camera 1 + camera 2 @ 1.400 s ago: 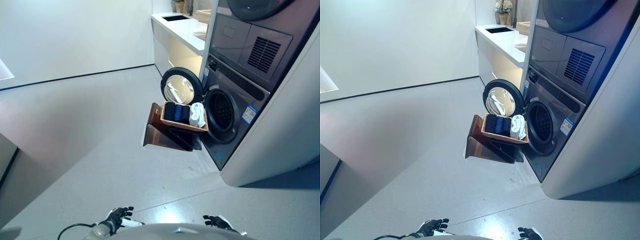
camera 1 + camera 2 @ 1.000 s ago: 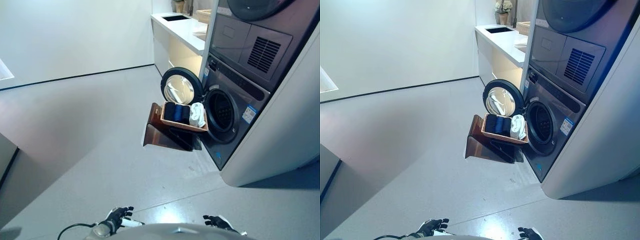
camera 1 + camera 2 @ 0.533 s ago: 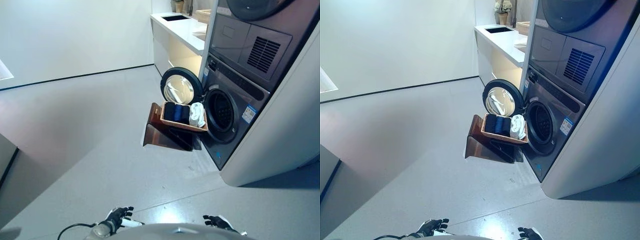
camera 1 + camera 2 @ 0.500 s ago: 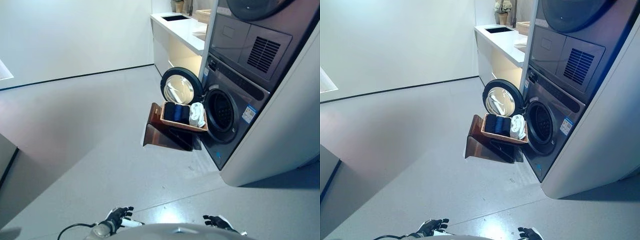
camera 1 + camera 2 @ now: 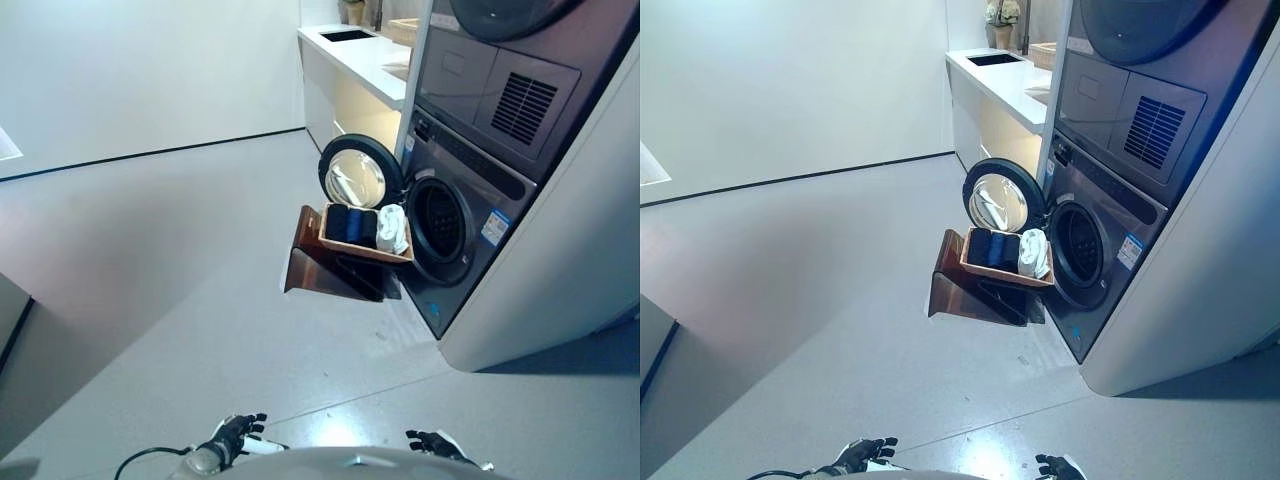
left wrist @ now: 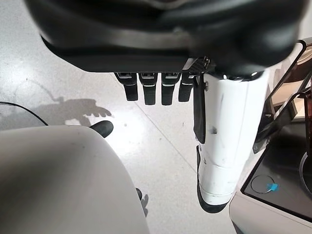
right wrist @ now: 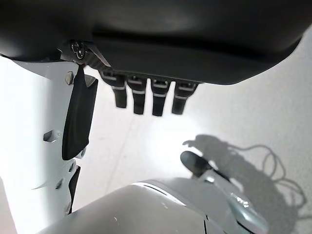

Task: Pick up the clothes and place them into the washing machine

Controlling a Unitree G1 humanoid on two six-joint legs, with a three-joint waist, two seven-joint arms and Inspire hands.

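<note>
**Approach not yet made: clothes wait in the basket by the open washer**

While both hands hang low and empty, the task stands at its very start, as I judge it: nothing is picked up and the robot is well apart from the laundry. At the lower left the left hand [image 5: 232, 436] shows with fingers loosely spread and holding nothing; its wrist view shows the fingers [image 6: 148, 90] hanging straight over bare floor [image 5: 180, 290].

Further right and well ahead, a brown stand [image 5: 318, 268] carries the basket [image 5: 362, 250], tilted toward the washer. The clothes [image 5: 350, 224] lie in it: dark blue rolls on the left, a white piece [image 5: 391, 228] on the right. Just behind the basket the round door [image 5: 358, 175] stands swung open, and the drum mouth [image 5: 438, 222] gapes just beside the basket's right end. A white counter [image 5: 360, 55] runs behind.

At the lower right the right hand [image 5: 432, 440] also hangs relaxed and empty, fingers [image 7: 146, 95] straight.

The next move probably calls for walking forward across the open floor, which offers wide room on the left. On the right the washer's cabinet edge [image 5: 520, 300] juts out, so the approach is best kept left of it, stopping short of the stand's front edge.
</note>
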